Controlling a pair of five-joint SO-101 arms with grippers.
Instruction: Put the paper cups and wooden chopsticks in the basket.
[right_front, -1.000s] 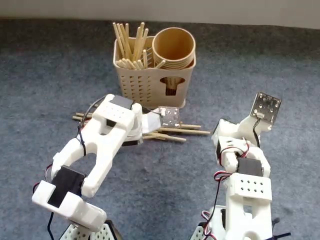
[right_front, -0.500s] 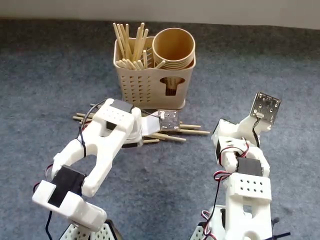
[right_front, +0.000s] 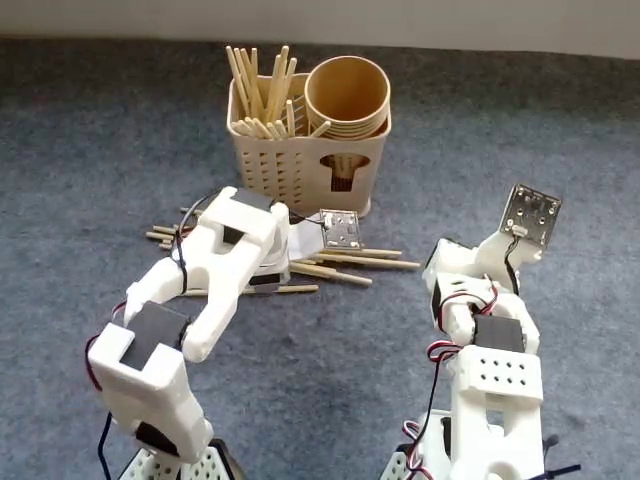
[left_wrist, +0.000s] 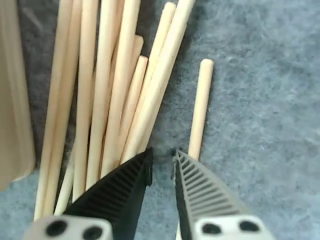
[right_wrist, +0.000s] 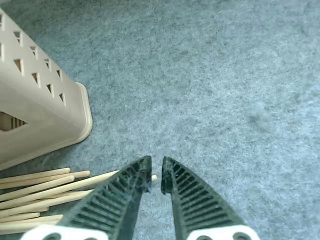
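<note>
Two white arms sit on a grey carpeted tabletop (right_front: 80, 150): the left arm (right_front: 220, 270) bends toward a beige perforated plastic basket (right_front: 300, 170), and the right arm (right_front: 490, 340) sits well back from it. Inside the basket a stack of tan paper cups (right_front: 350, 95) stands beside a bunch of upright wooden chopsticks (right_front: 262, 90). Loose wooden chopsticks (right_front: 370, 262) lie flat just in front of the basket. The high view has the arm's body over the left gripper (left_wrist: 162, 155). The left wrist view shows it low over the loose sticks, jaws parted by a slit and gripping nothing, with one stick apart from the bundle running beneath a finger. The right gripper (right_wrist: 156, 175), jaws almost together and empty, hangs near the basket's corner.
</note>
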